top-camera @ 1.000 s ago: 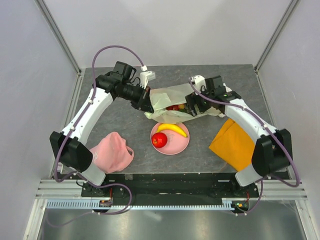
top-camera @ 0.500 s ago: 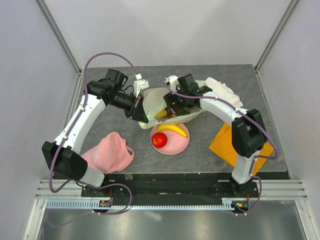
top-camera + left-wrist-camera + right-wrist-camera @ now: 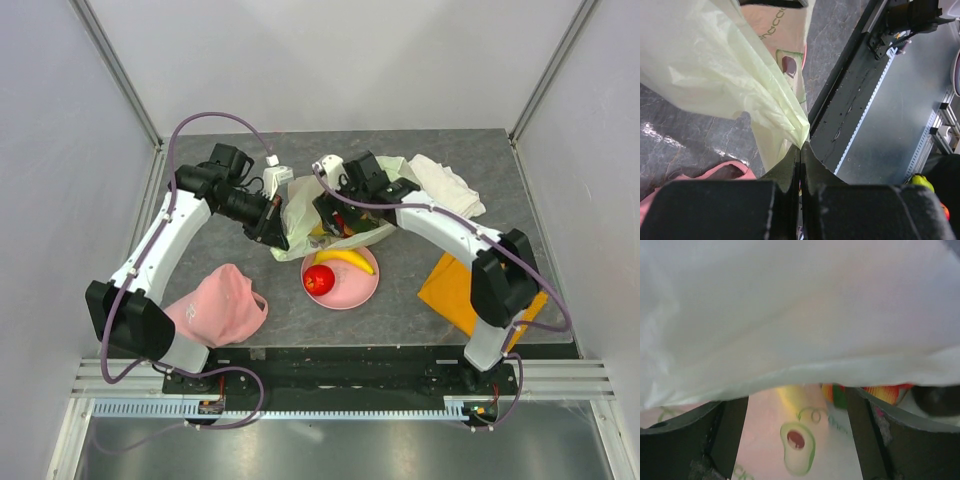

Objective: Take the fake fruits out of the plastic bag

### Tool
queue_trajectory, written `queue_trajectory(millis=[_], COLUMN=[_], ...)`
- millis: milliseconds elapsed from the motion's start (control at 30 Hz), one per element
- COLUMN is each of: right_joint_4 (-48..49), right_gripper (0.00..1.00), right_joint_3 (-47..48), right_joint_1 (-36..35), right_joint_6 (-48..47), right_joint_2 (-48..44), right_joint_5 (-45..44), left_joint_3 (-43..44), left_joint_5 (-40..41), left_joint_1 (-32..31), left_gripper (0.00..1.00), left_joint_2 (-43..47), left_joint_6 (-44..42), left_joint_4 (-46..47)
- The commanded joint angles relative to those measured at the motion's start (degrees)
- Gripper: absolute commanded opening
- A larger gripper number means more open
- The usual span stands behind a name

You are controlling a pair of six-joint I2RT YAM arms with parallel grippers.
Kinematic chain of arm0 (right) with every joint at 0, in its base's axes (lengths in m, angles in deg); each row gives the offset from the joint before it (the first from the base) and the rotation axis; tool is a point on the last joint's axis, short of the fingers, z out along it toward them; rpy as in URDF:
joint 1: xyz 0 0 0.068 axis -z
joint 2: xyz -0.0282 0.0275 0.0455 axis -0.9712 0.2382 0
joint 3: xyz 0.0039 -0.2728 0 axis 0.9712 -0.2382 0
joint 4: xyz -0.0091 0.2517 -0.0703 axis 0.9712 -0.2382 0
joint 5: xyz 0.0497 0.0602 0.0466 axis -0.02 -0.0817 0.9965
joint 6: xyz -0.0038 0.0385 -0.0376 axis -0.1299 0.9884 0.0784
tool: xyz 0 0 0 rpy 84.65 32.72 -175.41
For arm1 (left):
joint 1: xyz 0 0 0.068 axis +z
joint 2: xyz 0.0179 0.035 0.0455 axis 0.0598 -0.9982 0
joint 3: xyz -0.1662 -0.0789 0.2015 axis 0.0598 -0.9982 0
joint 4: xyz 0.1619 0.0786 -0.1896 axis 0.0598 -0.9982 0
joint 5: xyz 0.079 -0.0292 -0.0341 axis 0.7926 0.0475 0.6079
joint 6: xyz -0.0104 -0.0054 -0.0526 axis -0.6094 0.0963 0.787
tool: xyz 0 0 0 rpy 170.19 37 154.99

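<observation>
The fake fruits are partly out of the bag. In the top view, the red apple and the yellow banana are lying on the pink plate, just in front of the plastic bag. The bag is sitting crumpled at mid-desk, its mouth facing up. Specks of red, yellow and green are showing inside the mouth, so more fruit is judged to be waiting in there. The left tool is holding the bag's left edge. The right tool is reaching into the mouth. A pink cloth and an orange cloth are lying well apart from the work, and a white cloth is lying right beside the bag.

In the left wrist view, the left tool is pinching a gathered fold of the plastic bag between closed fingers, and the film is fanning upward from the pinch.

In the right wrist view, the bag's film is draping over most of the picture. The right tool is standing wide with nothing between its fingers. Just beyond the right finger a red-yellow fruit with green, likely the berry cluster, is lying inside the bag, and a dark rounded shape is sitting at the right edge, too dim to name.

Judgement: two fruits are out and several are waiting to come out; how many cannot be counted from here
</observation>
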Motion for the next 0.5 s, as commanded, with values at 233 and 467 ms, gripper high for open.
queue_trajectory(millis=[233, 467], right_joint_4=[-0.5, -0.6], right_gripper=[0.91, 0.9], right_joint_3=[19.0, 18.4], right_joint_1=[0.4, 0.4], right_joint_6=[1.7, 2.1], right_joint_2=[18.4, 18.7], right_joint_5=[1.3, 1.3], left_joint_3=[1.2, 0.8], left_joint_5=[0.7, 0.9], left_joint_1=[1.5, 1.7], left_gripper=[0.02, 0.01], left_joint_2=[-0.3, -0.5], left_joint_6=[-0.4, -0.3], left_joint_4=[1.6, 2.1])
